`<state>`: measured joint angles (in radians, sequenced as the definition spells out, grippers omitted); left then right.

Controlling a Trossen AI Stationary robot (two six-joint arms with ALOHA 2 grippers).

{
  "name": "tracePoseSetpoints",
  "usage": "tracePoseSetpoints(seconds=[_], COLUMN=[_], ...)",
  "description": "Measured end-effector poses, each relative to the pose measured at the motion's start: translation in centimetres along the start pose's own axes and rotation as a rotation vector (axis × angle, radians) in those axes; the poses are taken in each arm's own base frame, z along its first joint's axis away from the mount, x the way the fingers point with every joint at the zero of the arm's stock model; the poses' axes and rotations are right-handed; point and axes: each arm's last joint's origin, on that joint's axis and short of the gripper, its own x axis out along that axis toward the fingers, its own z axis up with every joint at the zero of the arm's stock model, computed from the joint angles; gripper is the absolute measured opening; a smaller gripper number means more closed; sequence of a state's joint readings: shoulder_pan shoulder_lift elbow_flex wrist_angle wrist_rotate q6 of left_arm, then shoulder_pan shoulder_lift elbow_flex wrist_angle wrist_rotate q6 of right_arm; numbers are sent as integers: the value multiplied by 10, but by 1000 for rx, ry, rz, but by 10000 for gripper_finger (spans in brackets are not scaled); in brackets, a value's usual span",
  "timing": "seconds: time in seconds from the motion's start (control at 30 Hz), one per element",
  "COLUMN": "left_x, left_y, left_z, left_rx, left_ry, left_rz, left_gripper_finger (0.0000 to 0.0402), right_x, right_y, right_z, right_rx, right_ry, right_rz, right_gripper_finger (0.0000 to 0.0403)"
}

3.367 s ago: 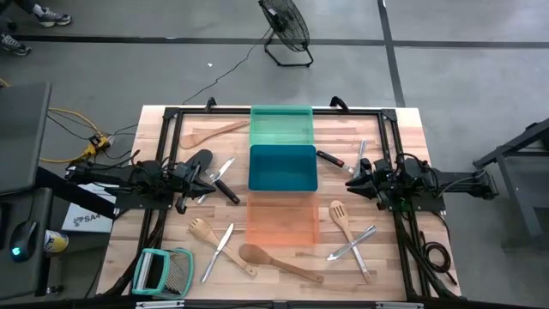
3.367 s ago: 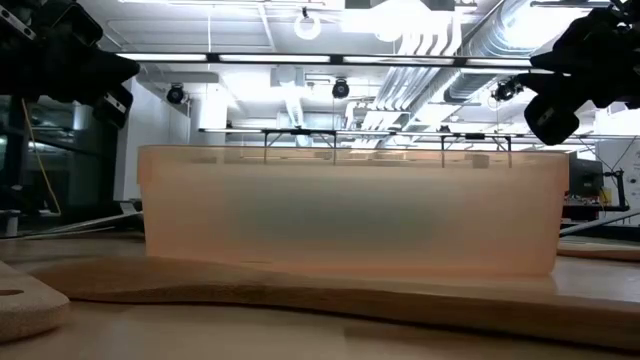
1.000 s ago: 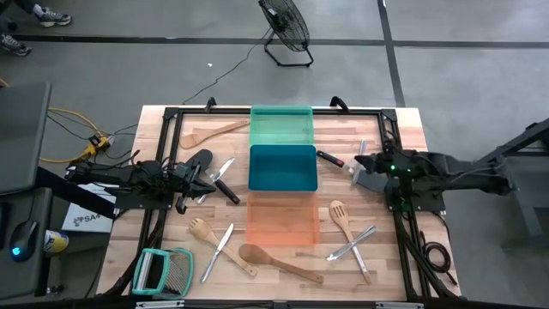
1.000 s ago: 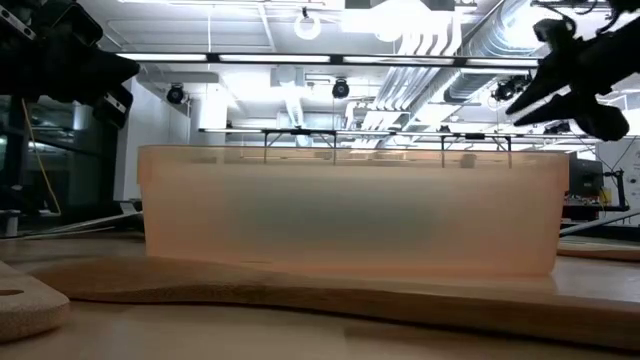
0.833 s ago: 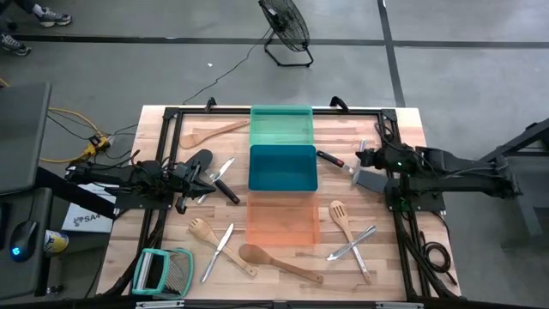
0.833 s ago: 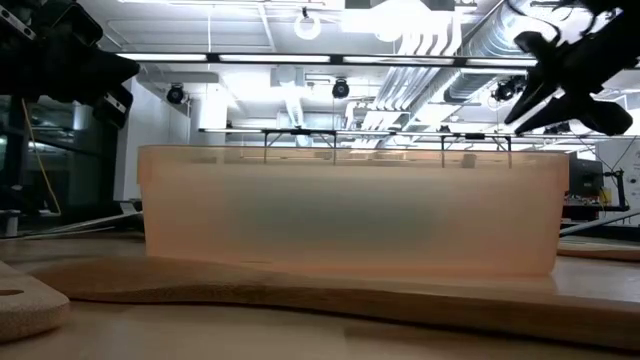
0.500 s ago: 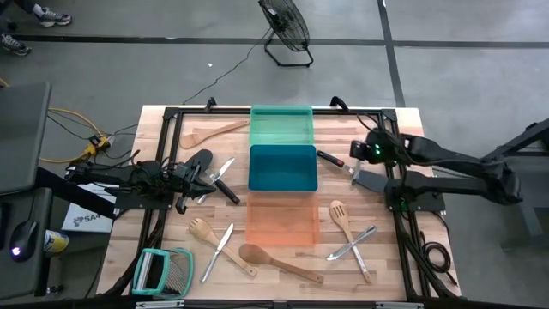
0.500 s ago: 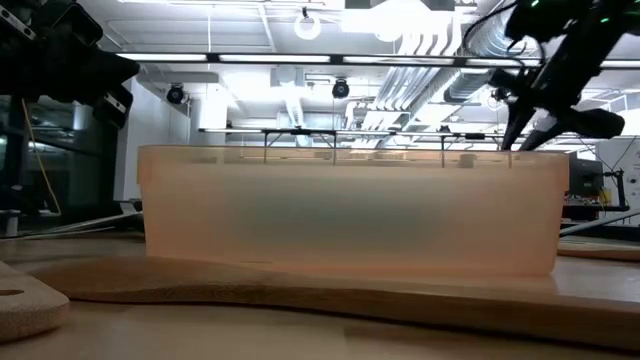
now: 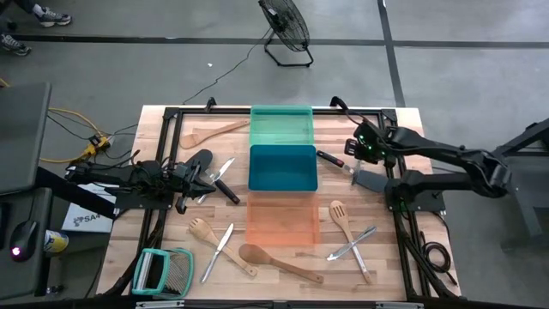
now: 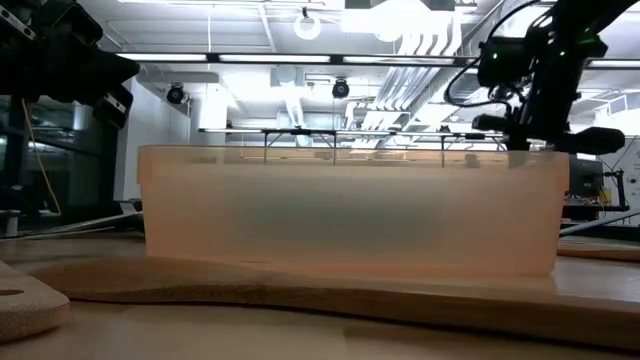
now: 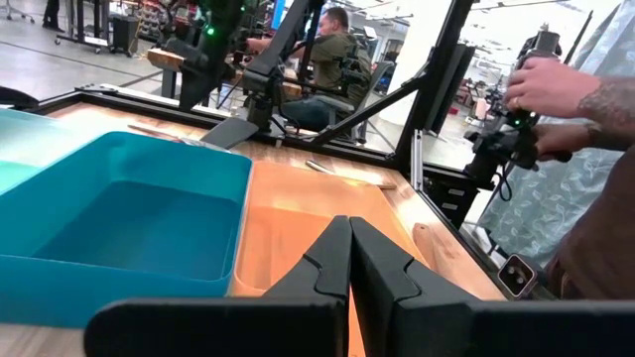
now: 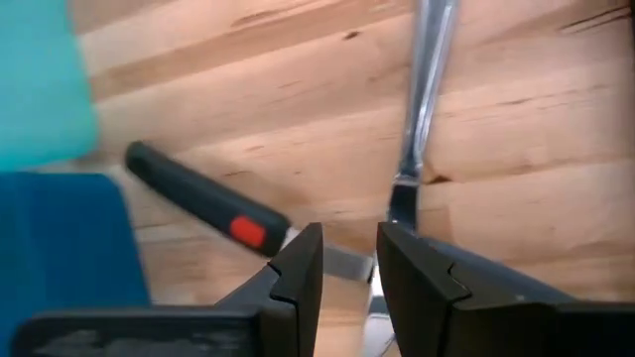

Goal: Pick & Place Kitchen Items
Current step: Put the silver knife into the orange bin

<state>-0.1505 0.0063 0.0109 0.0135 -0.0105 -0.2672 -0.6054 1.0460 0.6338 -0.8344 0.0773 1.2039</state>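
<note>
My right gripper (image 9: pixel 356 153) points down, open, above a black-handled spatula (image 9: pixel 334 161). In the right wrist view (image 12: pixel 349 260) the spatula's handle with a red mark (image 12: pixel 203 206) lies flat on the table beside a silver knife (image 12: pixel 427 89). My left gripper (image 11: pixel 349 260) is shut and empty, held still near a black spatula (image 9: pixel 199 161) and knives (image 9: pixel 223 174) at the table's left. Wooden spatula (image 9: pixel 210 133), wooden fork (image 9: pixel 203 230), wooden spoon (image 9: pixel 274 262), slotted wooden spatula (image 9: pixel 340 219) and tongs (image 9: pixel 353 245) lie flat on the table.
Green tray (image 9: pixel 281 124), blue tray (image 9: pixel 283 167) and orange tray (image 9: pixel 281 223) stand in a row down the table's middle. A green grater (image 9: pixel 161 270) lies at the near left. A black frame (image 9: pixel 171 116) rims the table. People (image 11: pixel 556 84) show beyond the table.
My right gripper has moved toward the table's far edge and a little left, and has tipped from nearly level to pointing down over the black-handled spatula. Nothing on the table has moved.
</note>
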Motion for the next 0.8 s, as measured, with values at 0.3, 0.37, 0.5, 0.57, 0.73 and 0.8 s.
tracePoseSetpoints(seconds=[0.3, 0.37, 0.5, 0.57, 0.73, 0.8], left_x=[0, 0, 0, 0, 0, 0], left_y=[0, 0, 0, 0, 0, 0], left_z=[0, 0, 0, 0, 0, 0], left_rx=[0, 0, 0, 0, 0, 0], left_ry=[0, 0, 0, 0, 0, 0], left_rz=[0, 0, 0, 0, 0, 0], left_gripper_finger=[0, 0, 0, 0, 0, 0], right_x=[25, 30, 37, 38, 47, 52], right_y=[0, -1, 1, 2, 0, 0], right_z=[11, 14, 18, 21, 26, 28], right_rx=[-25, -24, -10, 0, 26, 29], right_ry=[80, 93, 73, 47, 49, 51], right_rz=[-119, -140, -157, -158, -200, -204], right_gripper_finger=[101, 118, 173, 201, 238, 239])
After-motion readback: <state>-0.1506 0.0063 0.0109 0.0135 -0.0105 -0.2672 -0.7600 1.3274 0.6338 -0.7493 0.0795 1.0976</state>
